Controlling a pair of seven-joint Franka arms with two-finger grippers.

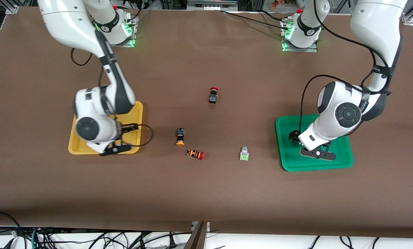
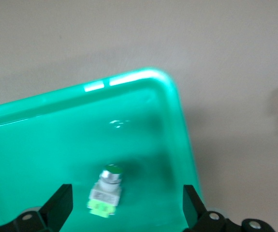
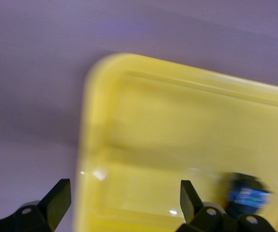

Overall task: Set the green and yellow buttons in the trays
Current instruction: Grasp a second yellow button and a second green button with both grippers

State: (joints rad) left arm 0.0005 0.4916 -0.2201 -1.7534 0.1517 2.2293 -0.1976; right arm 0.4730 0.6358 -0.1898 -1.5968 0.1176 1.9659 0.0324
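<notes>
- Green tray (image 2: 173, 104) sits under my left gripper (image 2: 124, 205), fingers spread wide, a green button (image 2: 107, 191) lying loose inside.
- Yellow tray (image 3: 177, 125) under my right gripper (image 3: 122, 205) (also wide apart, gripping nothing).

The brown table (image 1: 206, 193) holds a yellow tray (image 1: 137, 110) at nine o'clock and a green tray (image 1: 285, 152) at three o'clock. Four little buttons lie in the middle.

The right arm covers much of the yellow tray (image 1: 138, 114). In the right wrist view, a dark blurred switch (image 3: 247, 195) lies in that tray, its cap colour impossible to tell.
</notes>
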